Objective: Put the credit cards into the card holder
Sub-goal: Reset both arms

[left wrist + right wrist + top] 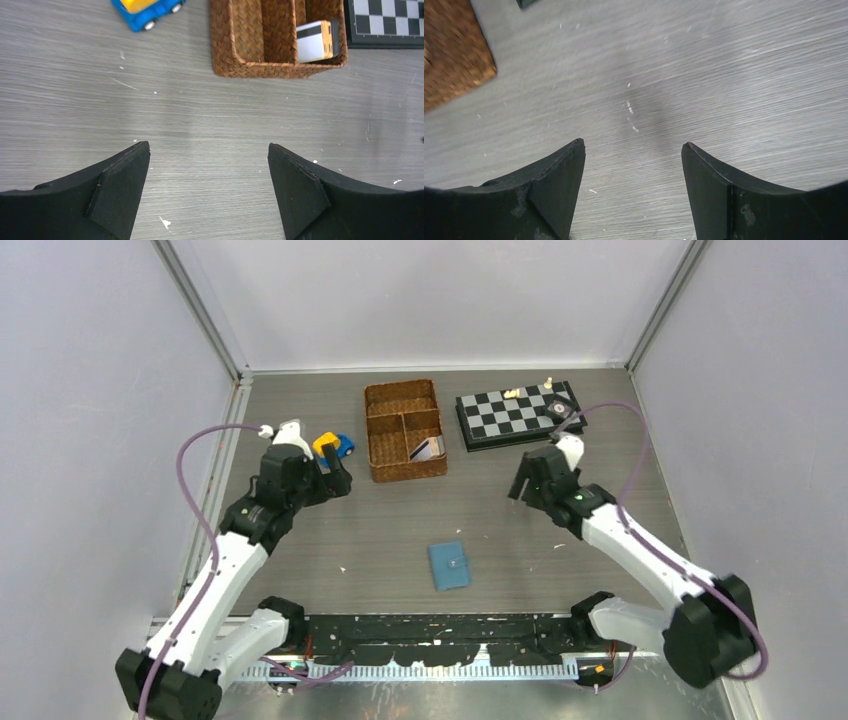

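The credit cards [427,449] stand as a small stack in the near right compartment of the brown wicker basket [404,430]; in the left wrist view the cards [316,41] show a white face with a black stripe and an orange-gold edge. The teal card holder [449,565] lies closed on the table near the front middle. My left gripper [338,478] is open and empty, left of the basket. My right gripper [519,486] is open and empty, right of the basket. Both are well behind the card holder.
A blue and yellow toy car [335,445] sits left of the basket, close to my left gripper. A chessboard [518,412] with a few pieces lies at the back right. Walls enclose the table on three sides.
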Motion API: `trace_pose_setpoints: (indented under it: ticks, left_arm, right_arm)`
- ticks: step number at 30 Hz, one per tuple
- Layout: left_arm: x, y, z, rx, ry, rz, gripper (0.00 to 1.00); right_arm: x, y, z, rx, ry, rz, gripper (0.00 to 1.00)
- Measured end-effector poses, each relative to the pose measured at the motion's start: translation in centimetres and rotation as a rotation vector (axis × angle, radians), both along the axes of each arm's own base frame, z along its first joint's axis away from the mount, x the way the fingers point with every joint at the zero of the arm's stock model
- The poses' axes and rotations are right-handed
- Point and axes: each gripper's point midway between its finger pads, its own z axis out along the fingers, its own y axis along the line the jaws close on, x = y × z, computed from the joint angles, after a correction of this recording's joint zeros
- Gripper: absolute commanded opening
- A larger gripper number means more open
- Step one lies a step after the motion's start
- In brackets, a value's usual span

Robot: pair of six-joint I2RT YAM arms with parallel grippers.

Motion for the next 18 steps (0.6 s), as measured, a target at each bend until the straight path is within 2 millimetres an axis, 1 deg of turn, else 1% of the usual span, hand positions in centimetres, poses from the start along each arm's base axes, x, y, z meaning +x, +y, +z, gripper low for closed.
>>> trace_pose_setpoints:
  ticks: [2,3,6,7,9,12,15,18]
  left_arm:
    - [-0.6,1.0,1.4,0.036,-0.047,0.01,0.92]
    - [-0.8,1.4,2.0,0.044,-0.064,0.017,0.95]
    - [-1.7,2.0,3.5,0.059,-0.118,0.017,0.96]
    - [-2.0,2.2,3.9,0.061,-0.134,0.016,0.96]
    - [-2.4,2.4,4.7,0.064,-0.163,0.011,0.96]
    - [-2.8,2.5,5.5,0.066,-0.201,-0.002,0.97]
    - [-2.9,2.5,5.7,0.069,-0.209,-0.012,0.97]
    - [-2.9,2.4,5.7,0.08,-0.209,-0.027,0.99]
  right_arm:
    - [0.2,-1.8,1.9,0.011,-0.068,-0.041,0.79]
    - [0.1,-2.5,3.1,0.016,-0.115,-0.05,0.79]
    - [-0.1,-3.8,6.4,0.021,-0.261,-0.06,0.79]
    - [-0.2,-4.3,7.3,0.015,-0.306,-0.06,0.79]
    - [-0.5,-5.0,8.2,-0.001,-0.363,-0.065,0.79]
    - [-0.8,-5.8,8.7,-0.033,-0.404,-0.068,0.79]
    - [-0.8,-6.2,8.4,-0.062,-0.408,-0.067,0.79]
    - [-0.8,-6.3,8.4,-0.075,-0.411,-0.065,0.79]
